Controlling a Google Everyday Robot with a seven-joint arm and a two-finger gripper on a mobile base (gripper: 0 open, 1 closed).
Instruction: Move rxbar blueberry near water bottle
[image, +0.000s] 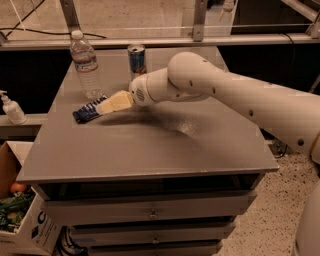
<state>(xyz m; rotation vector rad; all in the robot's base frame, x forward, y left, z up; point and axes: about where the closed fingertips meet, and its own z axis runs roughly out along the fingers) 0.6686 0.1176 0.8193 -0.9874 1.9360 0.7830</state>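
The rxbar blueberry (86, 112) is a dark navy bar with white lettering at the left of the grey table (150, 145), just below the water bottle (85, 65). The bottle is clear and ribbed with a white cap and stands upright at the back left. My gripper (106, 106) reaches in from the right, its cream fingers (115, 103) open at the bar's right end. The bar's left end sticks out toward the table's left edge.
A blue-and-silver drink can (136, 61) stands at the back, right of the bottle. A small white pump bottle (11, 108) sits on a ledge left of the table. A cardboard box (20, 210) stands on the floor at lower left.
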